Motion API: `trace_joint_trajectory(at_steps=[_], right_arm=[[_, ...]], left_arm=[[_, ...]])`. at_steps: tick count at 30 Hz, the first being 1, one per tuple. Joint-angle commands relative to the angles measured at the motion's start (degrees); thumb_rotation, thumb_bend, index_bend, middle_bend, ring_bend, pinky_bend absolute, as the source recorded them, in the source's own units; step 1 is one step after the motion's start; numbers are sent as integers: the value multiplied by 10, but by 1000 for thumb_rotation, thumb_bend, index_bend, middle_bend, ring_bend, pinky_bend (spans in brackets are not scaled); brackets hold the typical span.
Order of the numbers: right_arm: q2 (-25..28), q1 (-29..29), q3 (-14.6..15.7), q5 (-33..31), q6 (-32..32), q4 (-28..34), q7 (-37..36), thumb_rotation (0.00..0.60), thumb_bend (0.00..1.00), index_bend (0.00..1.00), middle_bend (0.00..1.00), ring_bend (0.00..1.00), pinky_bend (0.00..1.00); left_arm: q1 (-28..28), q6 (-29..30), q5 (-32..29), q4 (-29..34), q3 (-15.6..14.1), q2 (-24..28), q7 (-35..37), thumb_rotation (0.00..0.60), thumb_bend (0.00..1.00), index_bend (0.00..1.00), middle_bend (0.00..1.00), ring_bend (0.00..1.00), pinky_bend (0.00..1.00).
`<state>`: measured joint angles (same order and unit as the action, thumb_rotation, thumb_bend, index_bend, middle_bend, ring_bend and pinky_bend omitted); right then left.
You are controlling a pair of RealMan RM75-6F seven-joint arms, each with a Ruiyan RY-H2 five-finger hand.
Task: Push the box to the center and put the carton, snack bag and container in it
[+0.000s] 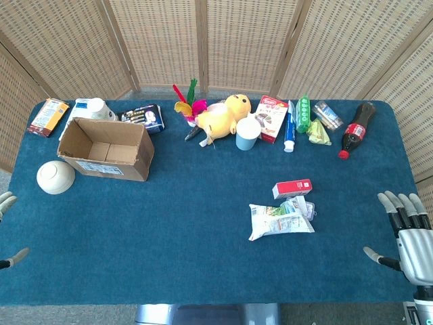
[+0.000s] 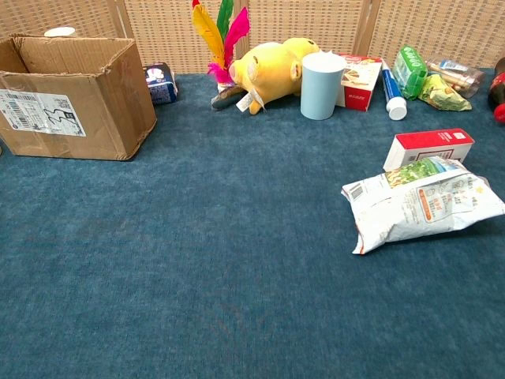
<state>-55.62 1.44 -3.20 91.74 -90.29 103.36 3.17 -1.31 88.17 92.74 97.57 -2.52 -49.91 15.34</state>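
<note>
None of the steps is done: box [image 1: 106, 149] sits far left, empty; carton [image 1: 292, 188] and bag [image 1: 280, 220] lie right; container unidentified. Right hand [image 1: 408, 233] spread, empty; left hand [image 1: 7, 203] barely visible, state unclear.

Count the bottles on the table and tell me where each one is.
1. A cola bottle lies at the back right of the table, red cap toward the front, right of the green snack packets. Small bottles among the back-row clutter might be hidden.

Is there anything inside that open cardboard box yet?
The cardboard box looks empty: the head view shows only its bare floor. The corner just behind its near wall is hidden. The chest view shows only its outside and far inner wall.
</note>
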Motion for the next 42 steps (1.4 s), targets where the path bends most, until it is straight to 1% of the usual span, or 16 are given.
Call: trace_joint_trajectory(at_steps=[1,7,11,15,20,22,25,28,33,36,39,42], right_arm=[[0,0,0,0,0,0,0,600,0,0,0,0,54],[0,0,0,1,-1,-1,-1,600,0,0,0,0,53],[0,0,-1,-2,-1,1,-2,600,0,0,0,0,54],[2,-1,0,0,-1,4,-3,600,0,0,0,0,54],[3,-1,2,4,-1,6,-6,600,0,0,0,0,54],[4,0,0,1,-1,6,-9,600,0,0,0,0,54],[5,0,-1,-5,2,6,-14,600,0,0,0,0,53],[7,1,-2,-9,4,4,-17,600,0,0,0,0,54],[10,1,-4,-15,4,1,-31,600,0,0,0,0,54],[12,2,-5,-17,7,0,-41,600,0,0,0,0,54],[14,3,-9,-25,9,-2,-54,600,0,0,0,0,54],[17,4,-9,-29,14,-3,-64,600,0,0,0,0,54]], left_arm=[[0,0,0,0,0,0,1,600,236,0,0,0,0],[1,1,-1,-1,0,0,0,600,237,0,0,0,0],[-8,-8,-6,-9,6,-4,4,600,236,0,0,0,0],[-36,-32,-19,-30,29,-10,14,600,230,0,0,0,0],[-100,-81,-16,-70,64,-15,14,600,219,0,0,0,0],[-130,-107,-21,-84,82,-22,2,600,212,0,0,0,0],[-171,-153,-35,-93,99,-35,-26,600,203,0,0,0,0],[-207,-205,-53,-100,109,-50,-59,600,180,0,0,0,0],[-261,-284,-105,-122,124,-96,-152,600,169,0,0,0,20],[-283,-311,-135,-140,132,-122,-196,600,165,0,0,0,54],[-309,-334,-174,-169,143,-157,-248,600,163,14,0,0,111],[-328,-351,-201,-190,148,-184,-285,600,163,72,0,0,199]])
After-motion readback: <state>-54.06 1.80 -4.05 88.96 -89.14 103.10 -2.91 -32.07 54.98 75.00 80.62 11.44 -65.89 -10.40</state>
